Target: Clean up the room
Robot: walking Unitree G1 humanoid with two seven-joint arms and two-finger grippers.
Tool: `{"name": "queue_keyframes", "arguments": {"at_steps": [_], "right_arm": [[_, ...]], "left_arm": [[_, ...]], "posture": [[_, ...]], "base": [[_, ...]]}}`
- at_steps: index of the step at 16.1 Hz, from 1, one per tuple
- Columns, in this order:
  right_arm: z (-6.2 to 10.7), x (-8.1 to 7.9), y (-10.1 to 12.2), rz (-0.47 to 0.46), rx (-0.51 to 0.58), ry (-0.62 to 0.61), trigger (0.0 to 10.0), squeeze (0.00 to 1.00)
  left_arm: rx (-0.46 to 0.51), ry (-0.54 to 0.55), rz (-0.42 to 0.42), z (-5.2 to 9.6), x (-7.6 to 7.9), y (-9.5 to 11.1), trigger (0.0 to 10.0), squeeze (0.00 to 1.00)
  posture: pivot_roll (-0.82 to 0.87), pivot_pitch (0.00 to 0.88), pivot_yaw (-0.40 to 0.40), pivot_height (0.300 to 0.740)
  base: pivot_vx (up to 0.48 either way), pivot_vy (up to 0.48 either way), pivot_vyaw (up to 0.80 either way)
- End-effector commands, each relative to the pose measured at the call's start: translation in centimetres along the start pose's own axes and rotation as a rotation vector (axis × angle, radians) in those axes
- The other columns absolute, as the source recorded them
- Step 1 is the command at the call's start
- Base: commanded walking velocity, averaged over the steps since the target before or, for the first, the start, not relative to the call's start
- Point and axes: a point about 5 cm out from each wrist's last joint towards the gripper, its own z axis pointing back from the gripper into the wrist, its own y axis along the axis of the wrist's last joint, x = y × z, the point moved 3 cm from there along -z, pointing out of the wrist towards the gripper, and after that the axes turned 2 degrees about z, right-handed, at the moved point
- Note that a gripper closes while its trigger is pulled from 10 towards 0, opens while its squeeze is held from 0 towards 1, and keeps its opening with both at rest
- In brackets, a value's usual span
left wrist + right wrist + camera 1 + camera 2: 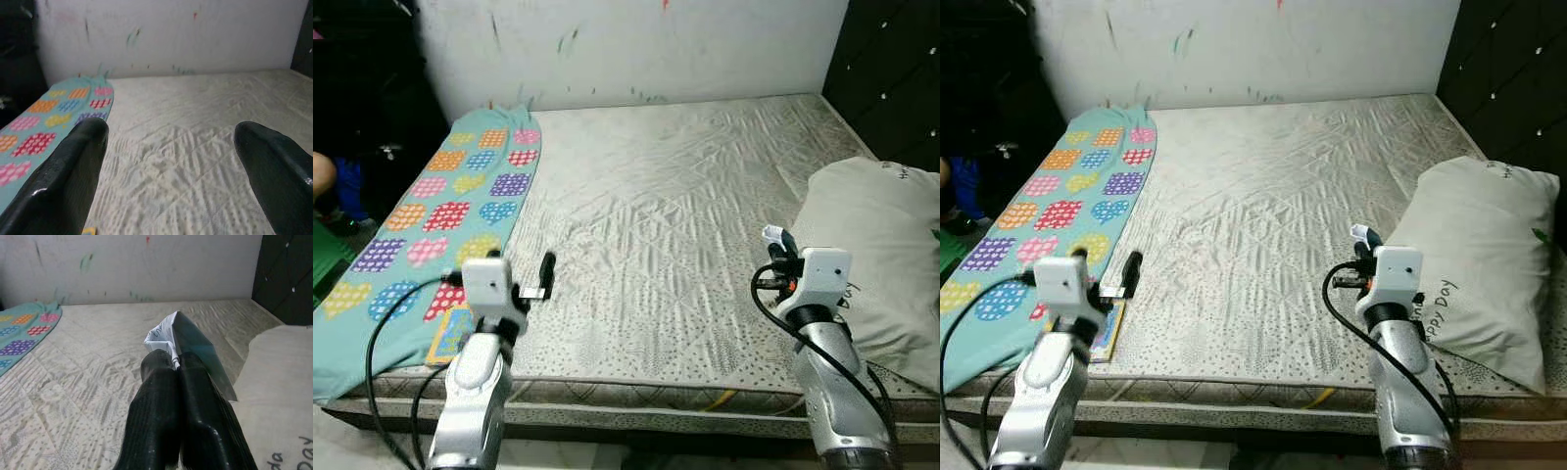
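Note:
A bare quilted mattress (pixel 666 196) lies before me. A teal blanket (pixel 450 206) with coloured hearts runs down its left side. A white pillow (pixel 881 245) with printed words rests at the right edge. My left gripper (pixel 524 269) hovers open over the mattress's front left, beside the blanket, with nothing between its fingers (pixel 73 161). My right gripper (pixel 173 363) is shut on a small white and teal paper scrap (pixel 195 347) and is held above the mattress just left of the pillow.
A small colourful booklet (pixel 450 333) lies on the blanket's front end under my left arm. A marked white wall (pixel 636 49) backs the bed. Dark panelling (pixel 891 69) stands at the right. Part of a person (pixel 321 174) shows at the far left.

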Motion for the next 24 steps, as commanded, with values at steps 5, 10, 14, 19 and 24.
{"name": "queue_keyframes", "arguments": {"at_steps": [5,10,14,19,24], "right_arm": [[1.1,0.6,-0.2,0.020,-0.027,0.009,10.0,0.00],[2.5,2.0,-1.1,0.063,-0.083,0.035,10.0,0.00],[1.5,0.4,-0.2,0.047,-0.057,0.058,10.0,0.00],[1.9,0.4,-0.5,0.035,-0.064,0.052,10.0,0.00],[1.8,0.4,-0.6,0.024,-0.075,0.053,10.0,0.00]], "left_arm": [[-0.015,0.045,-0.047,1.4,-2.7,-0.2,10.0,0.00],[-0.085,0.093,-0.106,5.5,-5.6,-1.4,10.0,0.00],[-0.079,0.066,-0.104,4.6,-5.0,-0.9,10.0,0.00],[-0.073,0.046,-0.080,4.0,-3.9,-0.6,10.0,0.00],[-0.080,0.039,-0.033,3.9,-3.7,-0.6,10.0,0.00]], "posture": [[-0.14,0.000,0.065,0.740],[-0.09,0.000,0.028,0.740],[-0.09,0.000,0.051,0.740],[-0.09,0.005,0.060,0.740],[-0.09,0.014,0.058,0.740]], "base": [[0.000,0.000,0.00],[0.000,0.000,0.00],[0.000,0.000,0.00],[0.000,0.000,0.00],[0.000,0.000,0.00]]}}
